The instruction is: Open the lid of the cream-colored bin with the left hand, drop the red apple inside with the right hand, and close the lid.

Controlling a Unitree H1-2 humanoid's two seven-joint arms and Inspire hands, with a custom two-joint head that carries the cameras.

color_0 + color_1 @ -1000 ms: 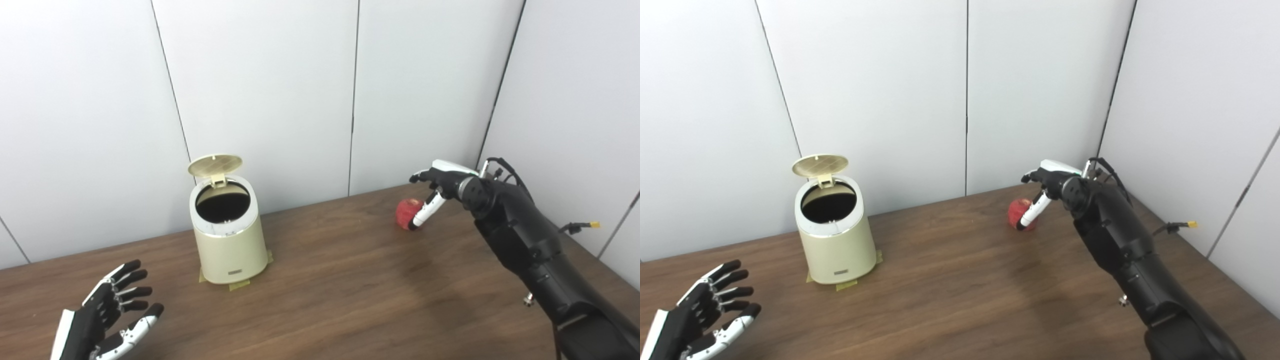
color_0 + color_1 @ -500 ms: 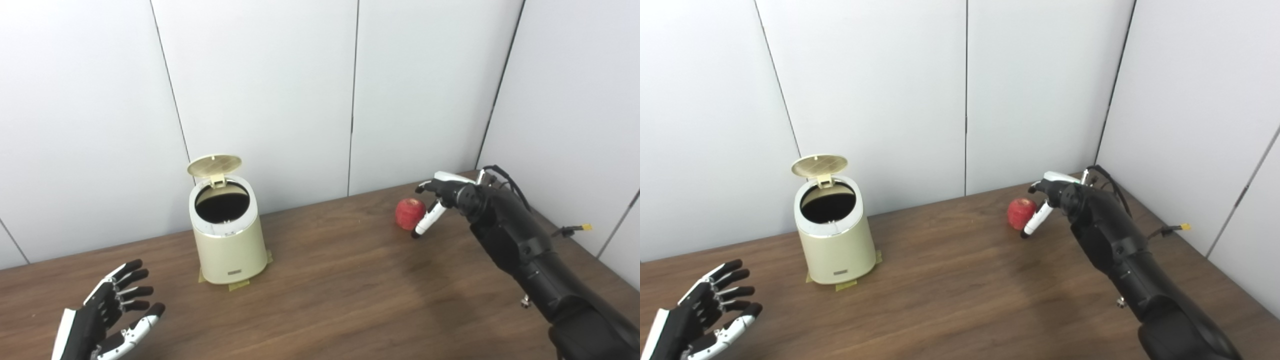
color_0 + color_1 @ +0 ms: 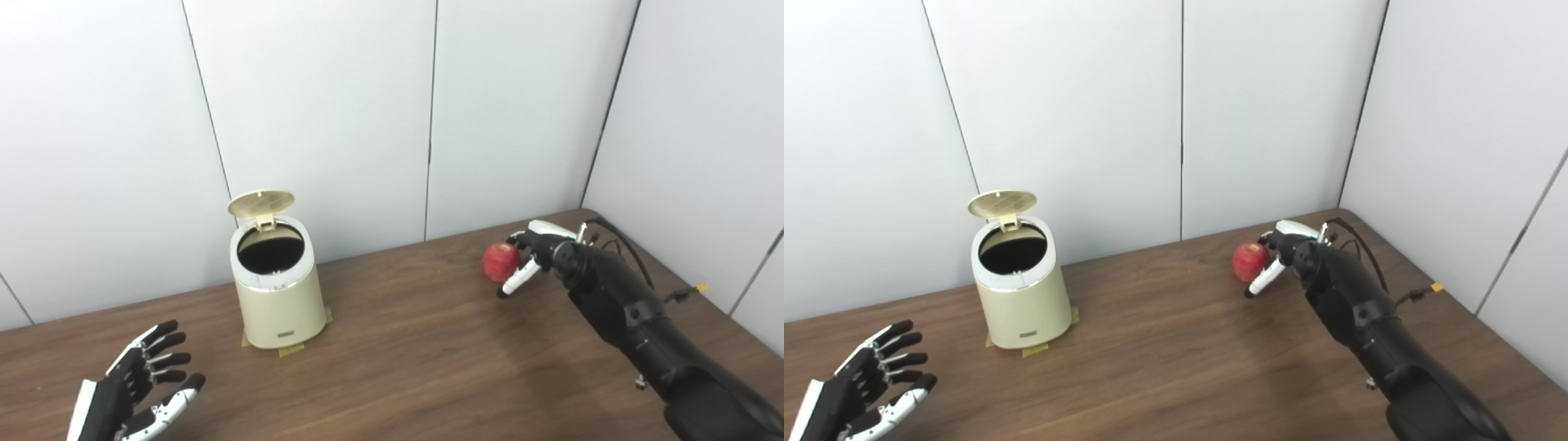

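A round cream-colored plastic bin (image 3: 278,294) stands left of centre in the frame on a dark brown wooden table (image 3: 416,361), with bits of yellowish tape showing under its base. Its flat cream lid (image 3: 261,204) is tipped up on the rear hinge, leaving the dark mouth of the bin uncovered. The red apple (image 3: 501,261) lies on the table at the right of the frame, near the back edge and well apart from the bin. The right hand (image 3: 531,254), black with white fingers, sits just beside the apple on its right side; one white finger (image 3: 516,282) points down toward the tabletop in front of the fruit, and the others curl near its top. The hand is spread, not clasped around the apple, and whether any fingertip touches it cannot be told. The left hand (image 3: 136,389) hovers at the lower left corner of the frame, palm facing right, fingers partly curled and holding nothing. Plain white wall panels (image 3: 318,110) fill the background.
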